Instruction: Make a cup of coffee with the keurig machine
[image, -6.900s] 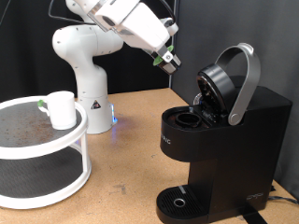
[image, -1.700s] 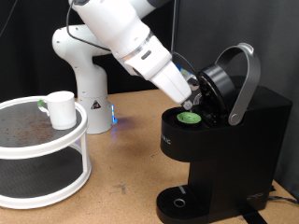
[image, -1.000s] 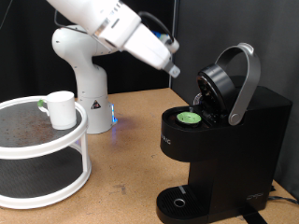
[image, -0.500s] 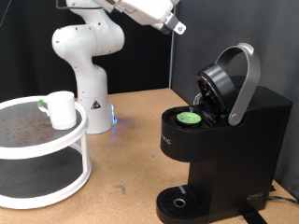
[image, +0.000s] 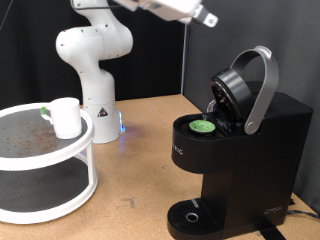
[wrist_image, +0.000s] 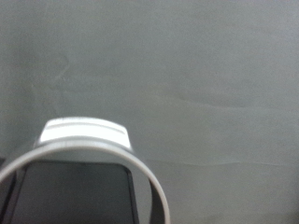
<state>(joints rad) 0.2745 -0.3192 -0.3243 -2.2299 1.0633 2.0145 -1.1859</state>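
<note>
Keurig machine (image: 235, 140) lid up, green pod (image: 204, 126) inside; cup (image: 66, 117) on shelf (image: 50, 150).

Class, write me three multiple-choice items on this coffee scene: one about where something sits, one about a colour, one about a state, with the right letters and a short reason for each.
1. Where does the cup stand?
A. on the coffee machine's drip base
B. on the top tier of the white round shelf
C. on the bare table

2. What colour is the top of the pod in the coffee machine?
A. red
B. green
C. blue

3. How is the coffee machine's lid?
A. raised open
B. shut flat
C. taken off

Answers: 1 B, the cup rests on the shelf at the exterior view's left. 2 B, a green disc shows in the chamber. 3 A, the lid and handle tilt up. The claw is up at the exterior view's top, above the machine.
</note>
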